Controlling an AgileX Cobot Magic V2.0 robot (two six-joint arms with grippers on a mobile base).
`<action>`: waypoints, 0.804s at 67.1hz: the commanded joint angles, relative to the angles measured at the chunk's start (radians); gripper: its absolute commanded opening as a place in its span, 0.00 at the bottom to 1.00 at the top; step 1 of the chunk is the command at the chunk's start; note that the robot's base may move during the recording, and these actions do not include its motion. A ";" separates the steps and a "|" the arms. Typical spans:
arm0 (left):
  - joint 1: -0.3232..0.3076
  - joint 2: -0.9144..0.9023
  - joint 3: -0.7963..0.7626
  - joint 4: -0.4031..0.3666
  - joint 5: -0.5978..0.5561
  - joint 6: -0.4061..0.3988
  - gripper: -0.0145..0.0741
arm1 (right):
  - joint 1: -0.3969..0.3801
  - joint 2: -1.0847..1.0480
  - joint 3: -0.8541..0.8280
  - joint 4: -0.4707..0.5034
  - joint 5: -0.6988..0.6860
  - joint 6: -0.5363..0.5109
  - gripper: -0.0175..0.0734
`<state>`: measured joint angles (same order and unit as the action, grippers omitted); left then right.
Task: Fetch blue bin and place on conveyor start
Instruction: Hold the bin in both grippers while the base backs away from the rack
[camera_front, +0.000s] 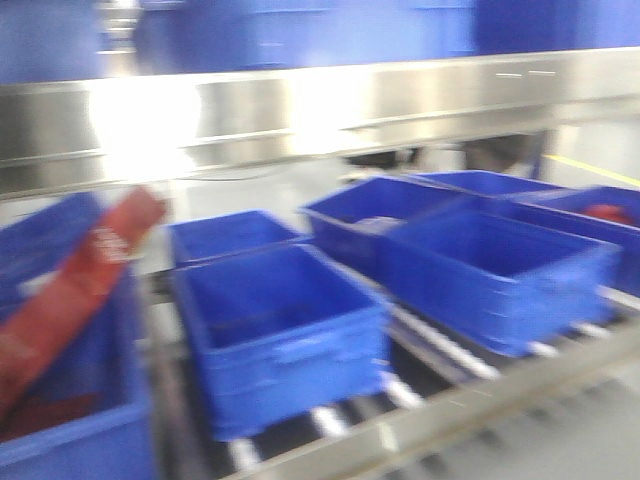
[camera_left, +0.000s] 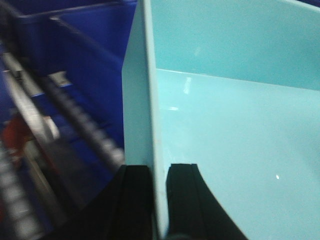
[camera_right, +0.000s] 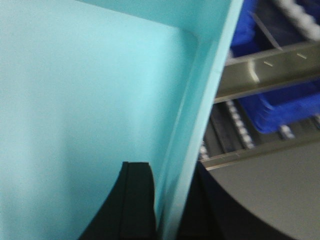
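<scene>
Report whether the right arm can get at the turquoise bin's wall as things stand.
Yes, it seems so: the right claw straddles the wall of the turquoise bin, one finger inside, one outside, nothing between.

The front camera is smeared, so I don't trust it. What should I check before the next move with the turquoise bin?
1. Left gripper straddles the blue bin wall, one finger each side: ok.
2. Right gripper straddles a bin wall likewise: ok.
3. Bin interior bare where visible: ok.
4. Conveyor start in sight: cannot tell, front view blurred.
5. Clearance from the dark blue bins on the rollers: cannot tell.
</scene>
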<state>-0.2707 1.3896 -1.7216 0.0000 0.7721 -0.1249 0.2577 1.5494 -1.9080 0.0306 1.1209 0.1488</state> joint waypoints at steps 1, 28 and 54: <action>-0.003 -0.017 -0.009 -0.016 -0.077 -0.002 0.04 | -0.007 -0.006 -0.007 -0.031 -0.007 -0.034 0.02; -0.003 -0.017 -0.009 -0.016 -0.077 -0.002 0.04 | -0.007 -0.006 -0.007 -0.031 -0.007 -0.034 0.02; -0.003 -0.017 -0.009 -0.016 -0.077 -0.002 0.04 | -0.007 -0.006 -0.007 -0.031 -0.007 -0.034 0.02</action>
<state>-0.2707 1.3896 -1.7216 0.0000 0.7721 -0.1249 0.2577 1.5494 -1.9080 0.0287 1.1209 0.1488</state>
